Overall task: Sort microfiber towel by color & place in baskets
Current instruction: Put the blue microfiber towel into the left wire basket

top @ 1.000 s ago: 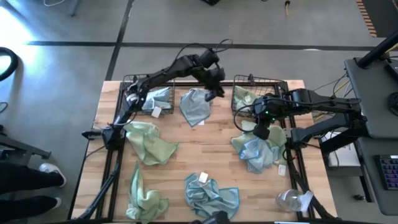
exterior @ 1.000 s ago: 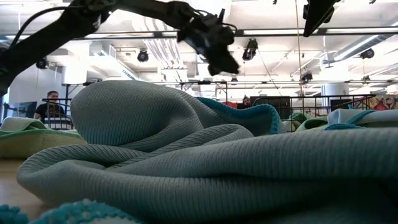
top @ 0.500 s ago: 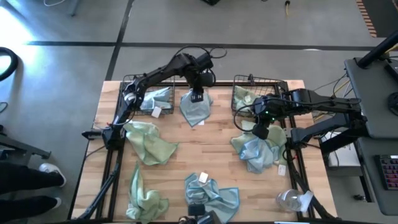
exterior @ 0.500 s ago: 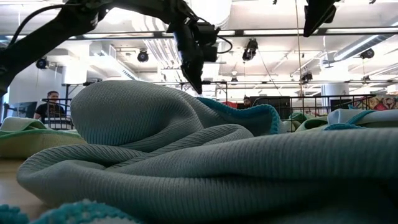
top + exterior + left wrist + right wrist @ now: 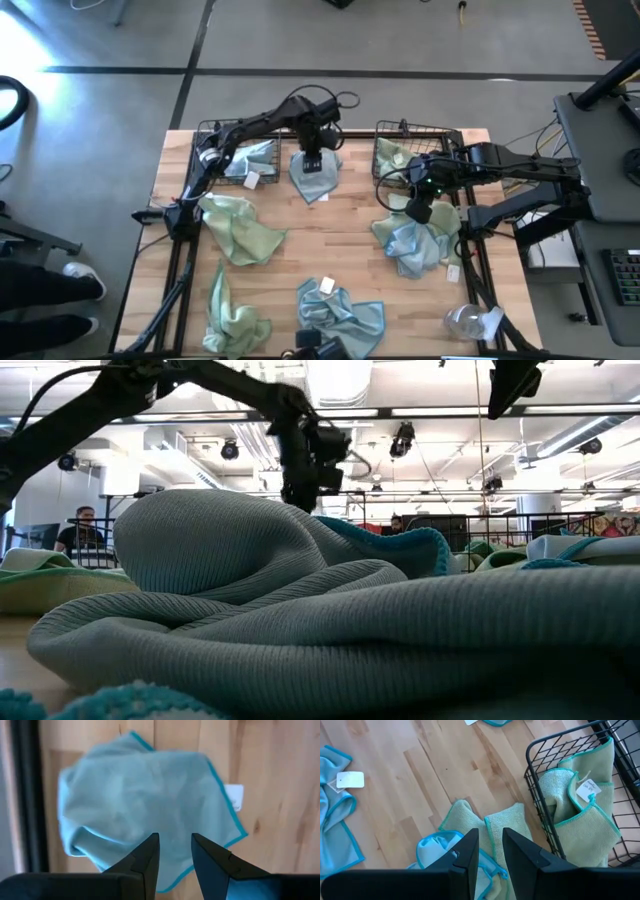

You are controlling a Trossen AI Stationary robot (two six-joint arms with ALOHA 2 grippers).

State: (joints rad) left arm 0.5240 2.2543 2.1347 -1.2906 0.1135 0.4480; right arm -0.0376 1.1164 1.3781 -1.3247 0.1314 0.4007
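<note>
Two black jointed arms trailing looped black cables, each end effector bearing two dark tapered fingers.

Two baskets [image 5: 236,150] [image 5: 420,150] are placed at the far edge of the counter [image 5: 345,225], one towel [image 5: 316,176] lies between them, and other towels [image 5: 240,230] [image 5: 412,243] are scattered nearer the front.

No legible text, not even on towel tags [image 5: 350,780].

Soft ribbed microfiber towels [image 5: 330,620], light blue and pale green, lie matt on a smooth pale wooden table [image 5: 345,225]. Baskets [image 5: 580,790] are thin black wire. Small paper-like white tags [image 5: 350,780] attach.
</note>
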